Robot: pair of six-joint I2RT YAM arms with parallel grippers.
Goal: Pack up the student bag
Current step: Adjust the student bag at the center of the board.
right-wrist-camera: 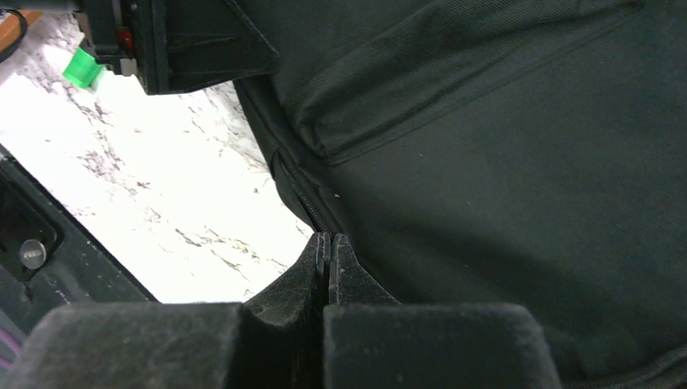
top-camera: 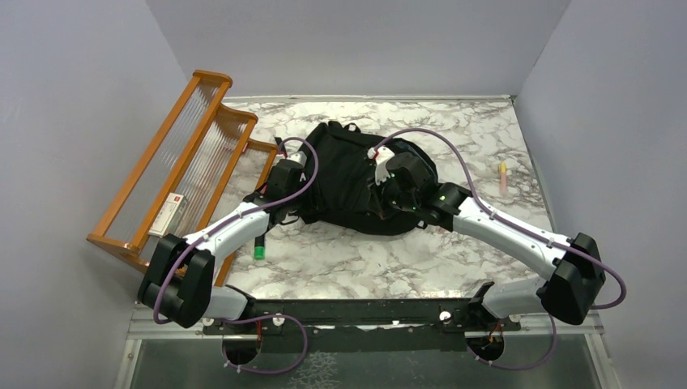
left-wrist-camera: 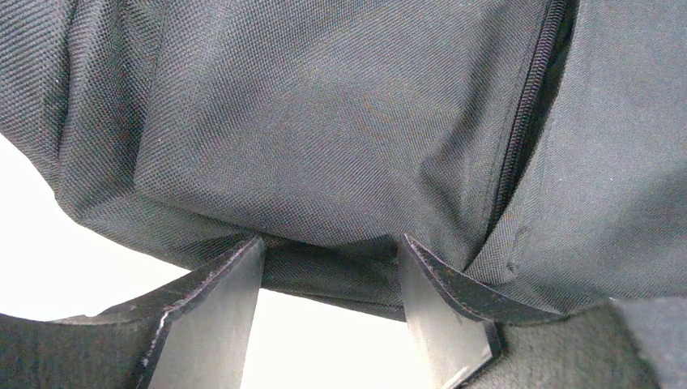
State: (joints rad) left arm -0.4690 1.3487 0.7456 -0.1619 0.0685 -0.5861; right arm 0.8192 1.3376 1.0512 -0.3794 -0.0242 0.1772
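Observation:
The student bag (top-camera: pixel 348 174), a black fabric backpack, lies flat in the middle of the marble table. My left gripper (top-camera: pixel 283 185) is at the bag's left edge. In the left wrist view it (left-wrist-camera: pixel 330 247) is open, its fingertips pressed against the bag's fabric (left-wrist-camera: pixel 324 121) with a fold of the bag's edge between them, next to a zip (left-wrist-camera: pixel 526 121). My right gripper (top-camera: pixel 390 193) is over the bag's near right part. In the right wrist view it (right-wrist-camera: pixel 330 240) is shut, tips at the bag's zipped edge (right-wrist-camera: pixel 486 203); nothing shows between the jaws.
An orange wooden rack (top-camera: pixel 186 154) stands at the left with a white box (top-camera: pixel 170 212) in it. A green-capped marker (top-camera: pixel 259 247) lies near the left arm, also in the right wrist view (right-wrist-camera: pixel 81 66). A yellow-pink pen (top-camera: pixel 503 174) lies at the right.

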